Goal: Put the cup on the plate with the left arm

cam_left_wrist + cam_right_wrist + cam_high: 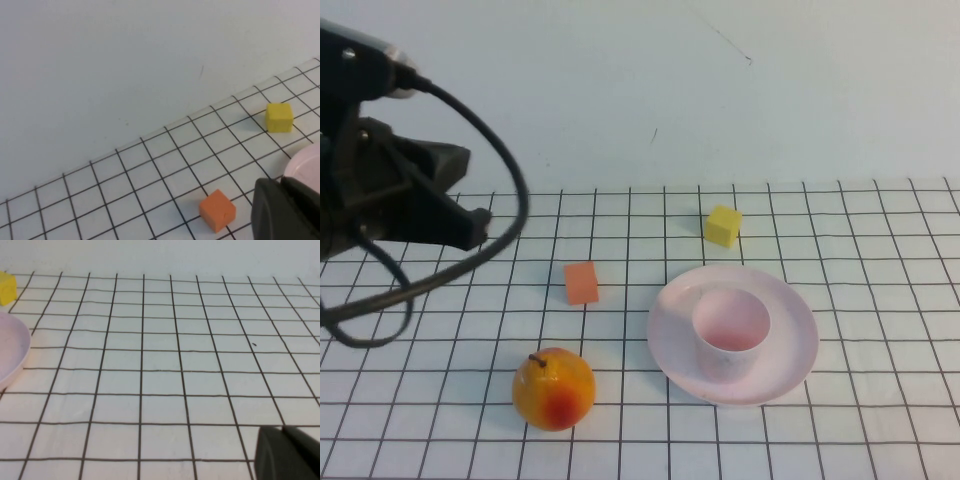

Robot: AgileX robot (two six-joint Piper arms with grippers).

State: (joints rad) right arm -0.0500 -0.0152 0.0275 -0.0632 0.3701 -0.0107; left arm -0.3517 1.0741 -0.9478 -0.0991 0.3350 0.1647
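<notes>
The pale pink cup (731, 330) stands upright inside the round pale pink plate (790, 352), right of the table's centre. The left arm's black gripper (470, 222) hangs at the far left above the table, well away from the cup, with its cable looping below. In the left wrist view this gripper (280, 182) has its fingers together and holds nothing; a bit of the plate's rim (306, 162) shows behind it. The right gripper (285, 450) is out of the high view. In its wrist view it is shut and empty over bare grid, with the plate's edge (10, 352) off to one side.
An orange cube (582, 283) lies left of the plate, and it also shows in the left wrist view (217, 210). A yellow cube (723, 225) lies behind the plate, near the wall. An orange-yellow fruit (554, 389) sits at the front left.
</notes>
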